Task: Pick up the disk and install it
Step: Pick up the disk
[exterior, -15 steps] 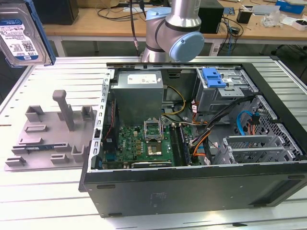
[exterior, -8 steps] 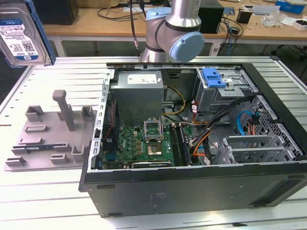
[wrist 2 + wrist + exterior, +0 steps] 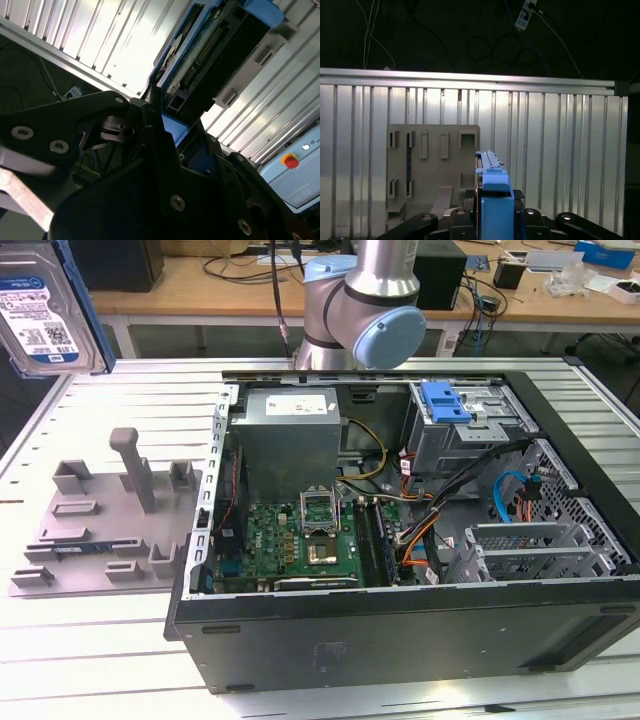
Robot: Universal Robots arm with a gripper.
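The disk (image 3: 45,310), a silver hard drive with a white-and-blue label in a blue carrier rail, hangs in the air at the exterior view's far left, above the slatted table. In the first wrist view its blue edge (image 3: 495,197) stands upright between my gripper's (image 3: 494,194) black fingers. In the second wrist view the disk's circuit-board underside (image 3: 210,55) rises out of my gripper (image 3: 172,135), which is shut on the disk's carrier. The open computer case (image 3: 400,640) lies on its side at the exterior view's right.
A grey fixture plate (image 3: 110,530) with pegs and slots lies on the table (image 3: 130,400) left of the case, below the disk (image 3: 432,165). Inside the case are a grey power supply (image 3: 290,435), a motherboard (image 3: 300,540) and a drive bay with a blue latch (image 3: 445,400). The arm (image 3: 365,300) stands behind the case.
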